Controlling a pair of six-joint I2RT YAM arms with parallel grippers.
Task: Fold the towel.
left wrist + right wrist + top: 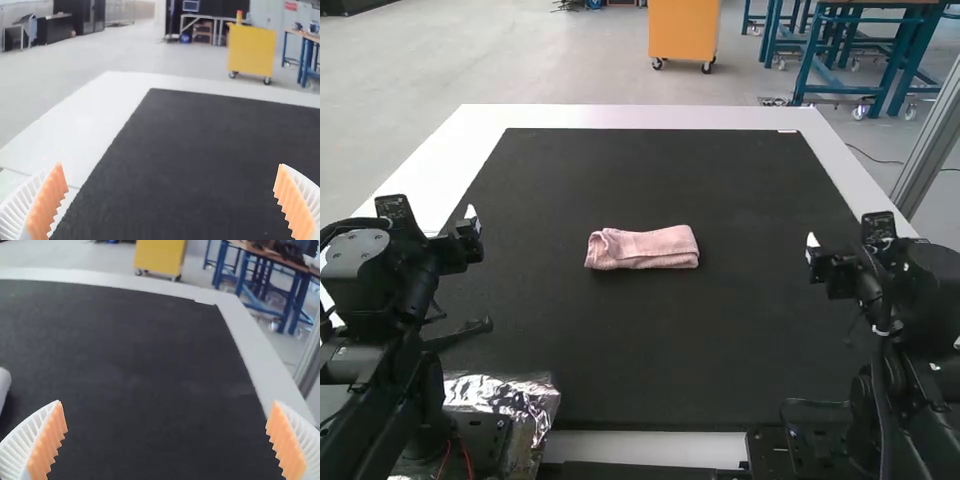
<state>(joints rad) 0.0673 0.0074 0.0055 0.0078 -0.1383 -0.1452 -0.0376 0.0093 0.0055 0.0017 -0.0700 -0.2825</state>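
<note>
Pink towel (642,249) folded into a compact, narrow bundle, lying flat on the dark mat (640,340), near the middle of the table (630,117). Cloth pale, soft-looking, layered. Upper edge dips a little partway along; the end toward the left arm is lumpier, with a small turned-over fold, while the end toward the right arm looks squarer and neater. Faint creases run along its length.

Around it: the dark mat on every side, its white table border beyond. A crumpled silvery sheet (532,398) at the near edge, beside the base of the left arm (390,350). The right arm (895,370) stands on the opposite side. Both arms well apart from the towel. In the right wrist view a pale rounded shape (3,386) lies on the mat; cannot tell what it is.

Long axis of the towel runs crosswise, from the left arm's side to the right arm's side, roughly parallel to the far table edge. Short ends face the two arms.

Left gripper (469,227): jaws wide apart, orange pads (47,202) facing each other across bare mat. Right gripper (816,252): likewise spread wide, holding no cloth.
</note>
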